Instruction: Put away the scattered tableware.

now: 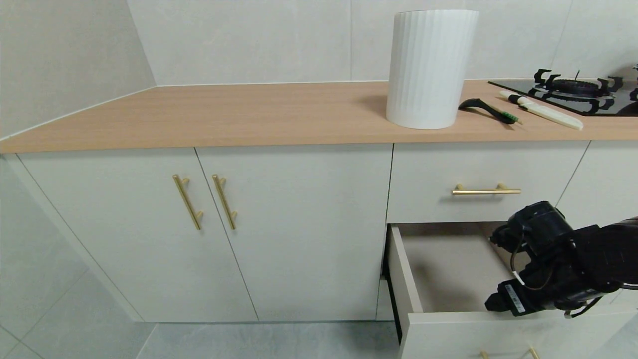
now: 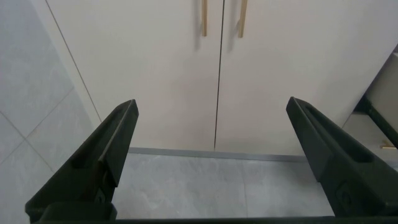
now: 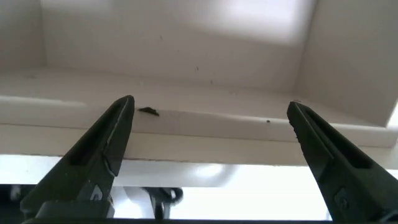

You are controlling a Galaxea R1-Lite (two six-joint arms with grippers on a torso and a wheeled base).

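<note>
Hovering over open drawer (image 1: 448, 279), right gripper (image 3: 211, 112) spread, empty; left gripper (image 2: 211, 109), left of drawer, likewise. Ladle (image 1: 486, 108) and knife (image 1: 543, 110) observed on counter (image 1: 249, 114) above drawer. Risk judged: drawer front struck by wrist on withdrawal.

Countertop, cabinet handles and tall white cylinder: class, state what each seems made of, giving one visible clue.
Countertop: likely wood-look laminate or wood, matte; even tan grain. Cabinet handles: metal, brushed brass-coloured finish; slim bars with soft sheen. Tall white cylinder: matte plastic or ceramic, vertically ribbed; the look leaves it open.
</note>
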